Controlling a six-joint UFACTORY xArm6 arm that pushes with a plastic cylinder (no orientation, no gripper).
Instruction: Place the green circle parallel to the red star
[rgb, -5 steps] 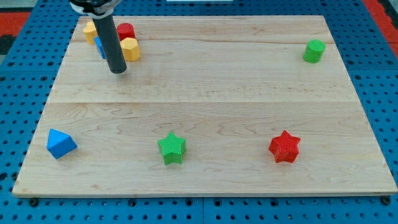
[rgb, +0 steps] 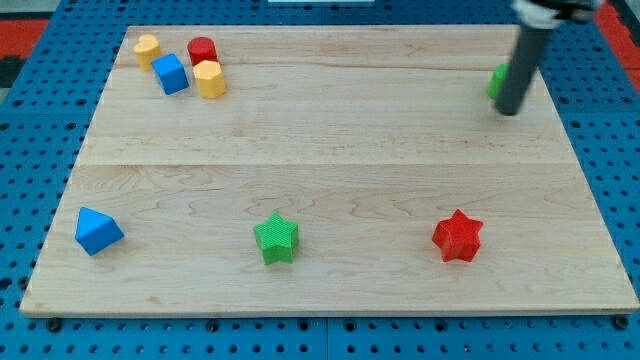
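Camera view: rod upright, my tip (rgb: 508, 111) touching green circle (rgb: 496, 81).

Single raised view, looking down at an angle, whole wooden board (rgb: 330, 150) framed, blue pegboard (rgb: 30, 200) at edges

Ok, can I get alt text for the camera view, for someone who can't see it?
My tip sits against the green circle at the wooden board's upper right, partly hiding it. The red star lies lower right, well below.
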